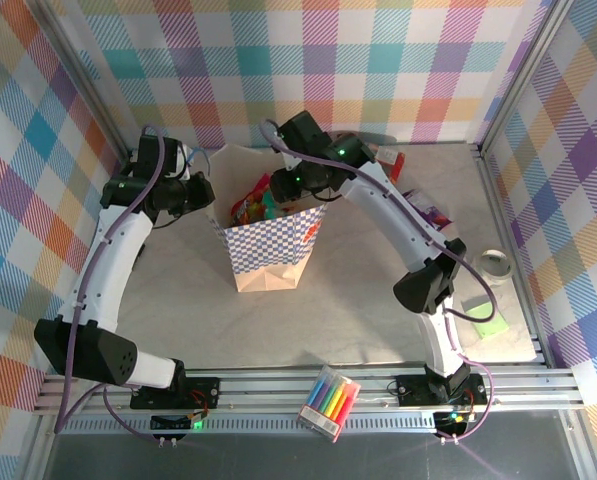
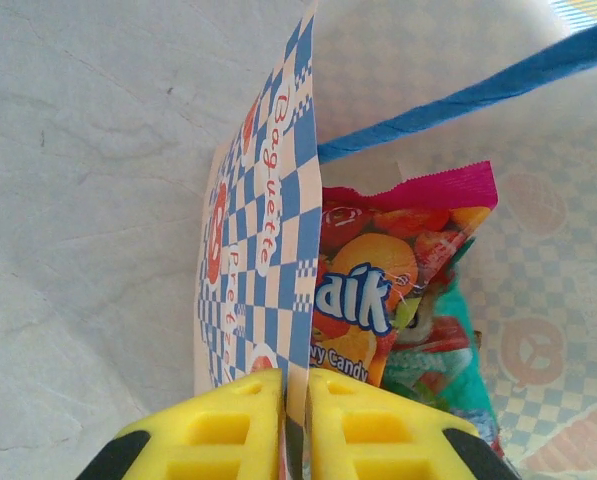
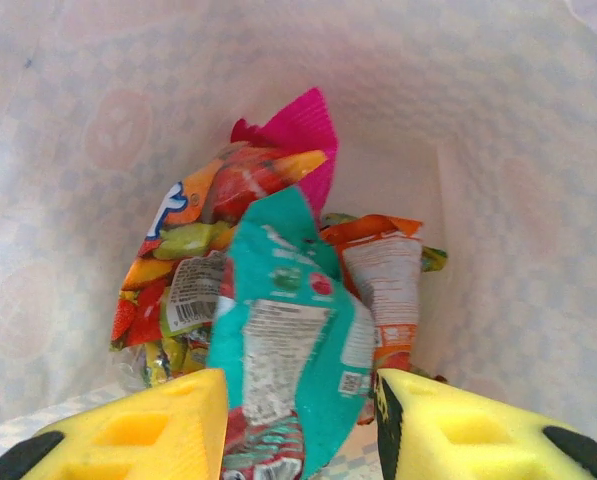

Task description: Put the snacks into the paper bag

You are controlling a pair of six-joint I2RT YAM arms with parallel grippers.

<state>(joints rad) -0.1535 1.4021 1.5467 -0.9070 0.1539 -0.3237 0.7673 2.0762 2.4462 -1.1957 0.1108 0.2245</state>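
Bag: tan kraft paper bag with a blue-and-white checkered band (image 1: 270, 255) stands upright mid-table, mouth open.

Left gripper (image 2: 296, 385): yellow fingers closed narrow on the bag's left wall edge, pinching the paper and holding the mouth open. A blue cable on my left wrist (image 2: 478, 95) runs across the opening beyond it.

Right gripper (image 3: 300, 400): over the bag mouth, looking down inside. Jaws parted to a middling width, with a glossy teal snack packet (image 3: 288, 340) between them and its edges just at the pads. The packet stands on end, crinkled at its edges, so I cannot tell whether it is squeezed.

Inside the bag:
- pink-edged multicolour fruit-candy packet (image 3: 228, 200), far-left of the teal one
- orange-topped packet (image 3: 383, 270), to its right
- with the teal packet, at least three are in; anything lower in the pile is hidden

Outside the bag, overhead view:
- red packet (image 1: 393, 160), far right
- purplish packet (image 1: 434, 214), part-hidden beside the right forearm
- flat green item (image 1: 488, 325), near right; cannot tell if it is a snack

A clear pack of coloured markers (image 1: 330, 400) sits on the near rail and is not part of the job.

Progress, as a judgement: past halfway, with two or three packets left to fetch from the right side.
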